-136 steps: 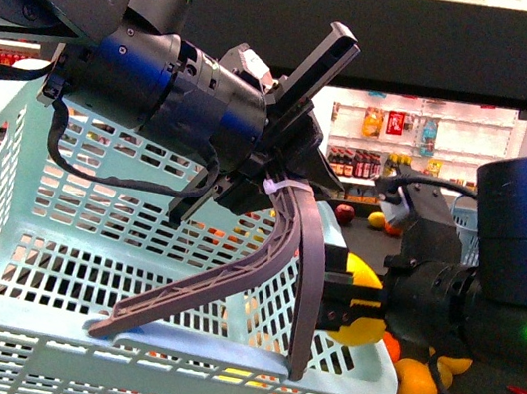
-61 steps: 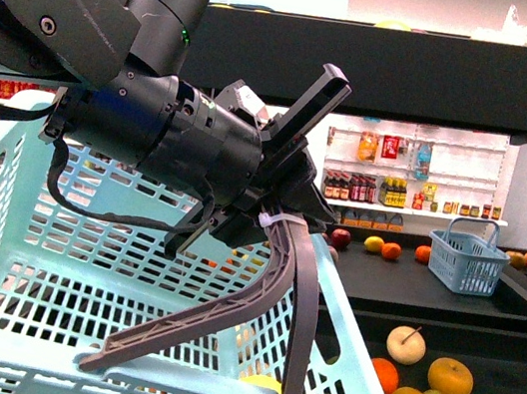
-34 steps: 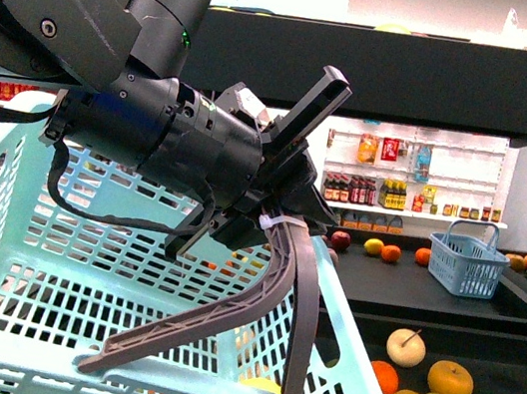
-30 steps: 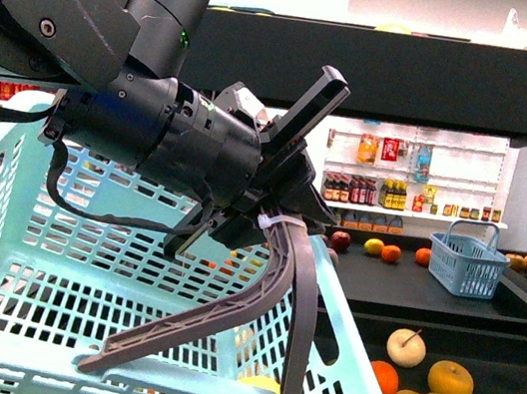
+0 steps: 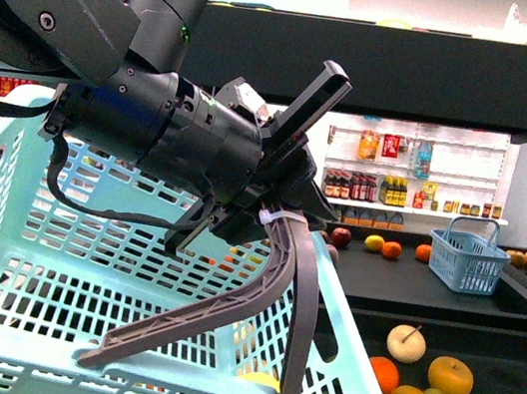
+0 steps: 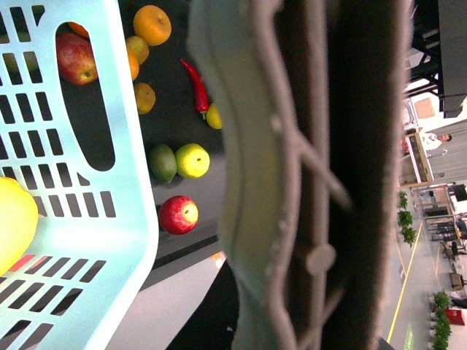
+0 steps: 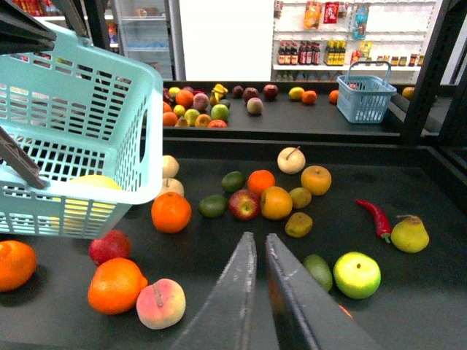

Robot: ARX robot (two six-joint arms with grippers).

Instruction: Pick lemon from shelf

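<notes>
The lemon (image 7: 86, 184) lies inside the pale blue-green basket (image 5: 78, 277), a bright yellow shape behind the mesh. It also shows as a yellow curve in the left wrist view, lemon (image 6: 13, 219). My left gripper (image 5: 275, 217) is shut on the basket's grey handle (image 5: 275, 280) and holds the basket up in front of the shelf (image 5: 448, 61). My right gripper (image 7: 260, 244) is shut with nothing in it, low over the shelf's dark tray (image 7: 416, 299), to the right of the basket and apart from it.
Loose fruit covers the tray: oranges (image 7: 171, 212), a peach (image 7: 160, 303), a red apple (image 7: 244, 205), a green apple (image 7: 357, 275), a red chilli (image 7: 376, 216), a pear (image 7: 409, 234). A small blue basket (image 7: 367, 98) stands on the far tray.
A few seconds ago my right arm held the lemon at the basket's rim. It has since drawn back out of the front view, and the lemon lies in the basket. The basket barely shifted.
</notes>
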